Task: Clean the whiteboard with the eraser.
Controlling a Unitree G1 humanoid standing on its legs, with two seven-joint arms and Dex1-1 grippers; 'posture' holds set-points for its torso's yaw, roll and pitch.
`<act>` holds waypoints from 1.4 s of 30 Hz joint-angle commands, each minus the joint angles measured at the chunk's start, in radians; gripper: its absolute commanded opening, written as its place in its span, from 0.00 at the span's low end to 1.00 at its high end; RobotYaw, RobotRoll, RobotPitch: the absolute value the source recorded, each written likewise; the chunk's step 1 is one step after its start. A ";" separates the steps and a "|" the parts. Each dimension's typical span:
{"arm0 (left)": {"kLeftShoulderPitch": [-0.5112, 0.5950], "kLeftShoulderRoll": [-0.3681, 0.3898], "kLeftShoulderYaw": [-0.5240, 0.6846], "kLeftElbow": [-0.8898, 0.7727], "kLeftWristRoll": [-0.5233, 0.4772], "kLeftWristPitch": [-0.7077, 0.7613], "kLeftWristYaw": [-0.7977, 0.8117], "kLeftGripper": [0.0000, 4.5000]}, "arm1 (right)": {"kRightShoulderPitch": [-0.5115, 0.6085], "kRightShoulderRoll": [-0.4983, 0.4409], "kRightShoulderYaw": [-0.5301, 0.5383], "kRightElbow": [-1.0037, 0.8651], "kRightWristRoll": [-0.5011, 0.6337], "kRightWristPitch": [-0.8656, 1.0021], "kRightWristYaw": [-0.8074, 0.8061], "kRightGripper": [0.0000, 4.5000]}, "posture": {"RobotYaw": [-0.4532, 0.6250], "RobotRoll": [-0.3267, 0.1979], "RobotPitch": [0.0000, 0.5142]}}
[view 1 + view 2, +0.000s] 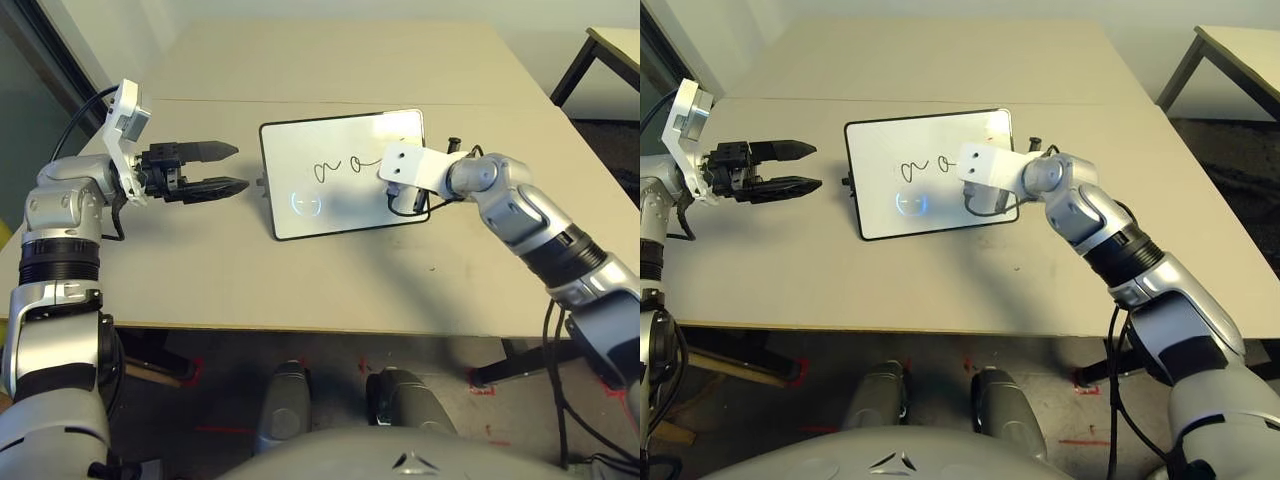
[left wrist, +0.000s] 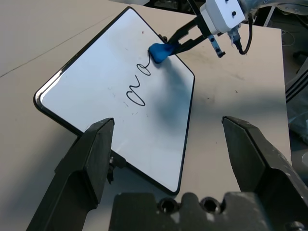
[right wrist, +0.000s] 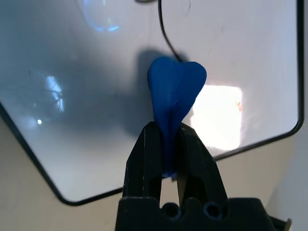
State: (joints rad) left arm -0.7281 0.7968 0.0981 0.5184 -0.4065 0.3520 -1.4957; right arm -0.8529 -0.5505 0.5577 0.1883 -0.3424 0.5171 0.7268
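The whiteboard (image 1: 330, 205) stands propped up at a tilt near the middle of the table, with a black scribble (image 1: 335, 168) across it. My right gripper (image 2: 167, 46) is shut on the blue eraser (image 3: 175, 91), which is squeezed between the two fingers. The eraser (image 2: 160, 52) rests at the right end of the scribble, on or just above the board. My left gripper (image 1: 235, 168) hovers open to the left of the board with nothing between its fingers, pointing toward the board's left edge.
The board stands on a beige table (image 1: 200, 270). A seam (image 1: 200, 100) runs across the table behind the board. A second table (image 1: 610, 45) with black legs stands at the back right. The near table edge is in front of my body.
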 commanded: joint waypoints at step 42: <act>-0.049 -0.022 -0.033 0.032 0.019 -0.021 -0.009 1.00 | 0.055 -0.073 -0.060 0.015 -0.185 -0.109 0.087 0.04 | 0.61 0.62 0.06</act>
State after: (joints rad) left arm -0.7692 0.7794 0.0775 0.5320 -0.3982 0.3399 -1.4927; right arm -0.8047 -0.6216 0.5064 0.2044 -0.5157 0.4086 0.8057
